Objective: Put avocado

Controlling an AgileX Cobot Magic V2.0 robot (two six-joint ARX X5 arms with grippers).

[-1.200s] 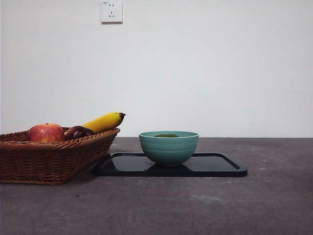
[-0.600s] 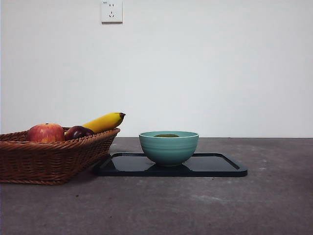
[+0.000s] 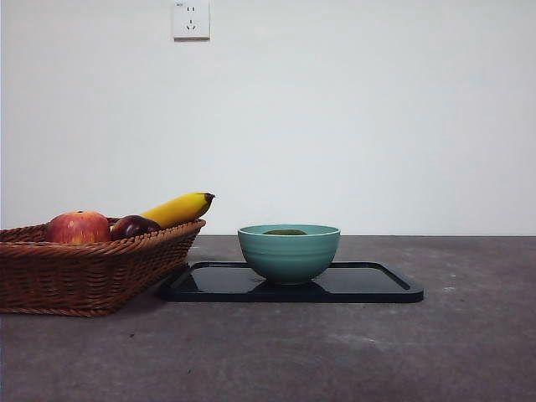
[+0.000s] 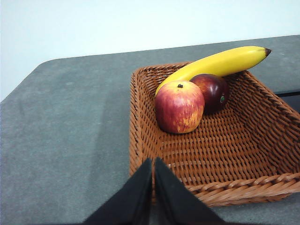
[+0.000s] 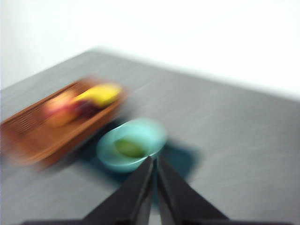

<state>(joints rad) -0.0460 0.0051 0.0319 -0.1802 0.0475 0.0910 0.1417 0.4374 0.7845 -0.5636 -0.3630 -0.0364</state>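
The avocado [image 3: 286,232] lies inside the teal bowl [image 3: 289,251]; only its dark green top shows over the rim in the front view. The blurred right wrist view shows the avocado [image 5: 129,148] as a green patch in the bowl [image 5: 131,144]. My right gripper [image 5: 153,161] is shut and empty, high above the table and well back from the bowl. My left gripper [image 4: 153,162] is shut and empty, hanging over the table just short of the wicker basket [image 4: 234,154]. Neither arm shows in the front view.
The bowl stands on a black tray [image 3: 368,283] at mid-table. The wicker basket [image 3: 84,272] at the left holds a red-yellow apple [image 3: 78,227], a dark purple plum-like fruit [image 3: 132,226] and a banana [image 3: 177,208]. A wall with a socket [image 3: 191,19] stands behind.
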